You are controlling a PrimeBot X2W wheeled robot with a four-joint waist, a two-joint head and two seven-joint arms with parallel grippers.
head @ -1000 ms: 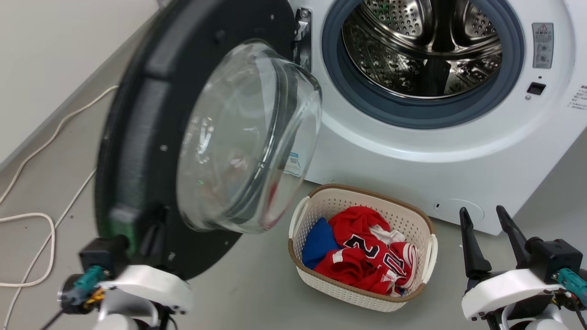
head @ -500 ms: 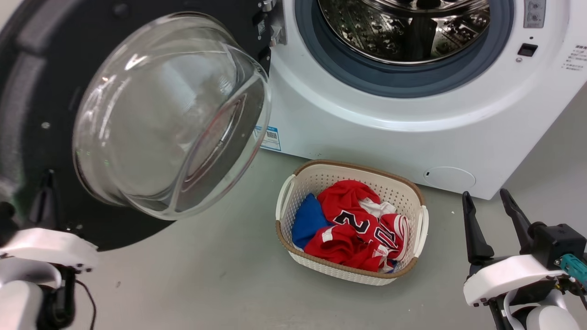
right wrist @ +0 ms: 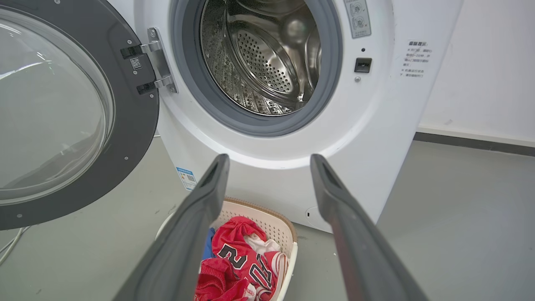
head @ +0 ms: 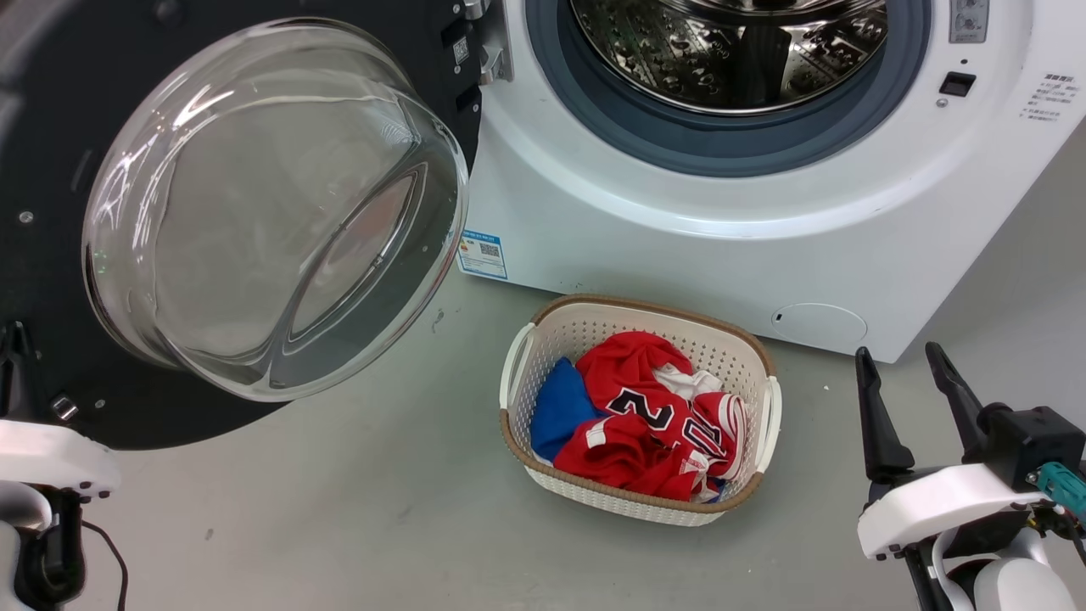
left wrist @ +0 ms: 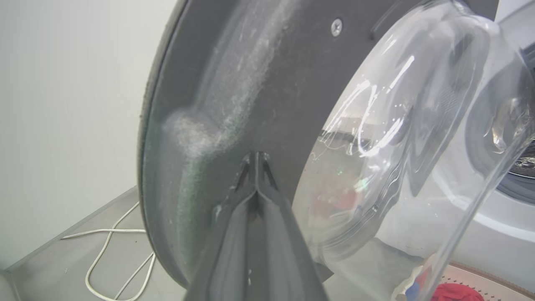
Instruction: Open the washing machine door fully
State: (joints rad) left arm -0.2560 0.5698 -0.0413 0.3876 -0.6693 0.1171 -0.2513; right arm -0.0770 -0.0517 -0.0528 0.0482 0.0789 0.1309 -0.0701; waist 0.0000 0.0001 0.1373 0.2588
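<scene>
The washing machine door (head: 42, 280) is a big black disc with a clear bulging glass window (head: 263, 204). It stands swung far out to the left of the white washing machine (head: 679, 246) on a metal hinge (right wrist: 159, 62). The steel drum (head: 730, 51) lies exposed behind its grey gasket. My left gripper (left wrist: 255, 155) is shut, with its tips pressed against the door's (left wrist: 234, 83) black inner face beside the glass. My left forearm (head: 42, 458) sits at the lower left. My right gripper (head: 912, 365) is open and holds nothing, low at the right and apart from the machine.
A white laundry basket (head: 611, 501) with a red jersey (head: 653, 407) and a blue cloth stands on the grey floor in front of the machine. A white cable (left wrist: 108, 246) lies on the floor behind the door, near the pale wall (left wrist: 62, 104).
The head camera has shifted. The door has swung further open to the left, and my left arm has moved left with it. The right gripper has stayed put, open.
</scene>
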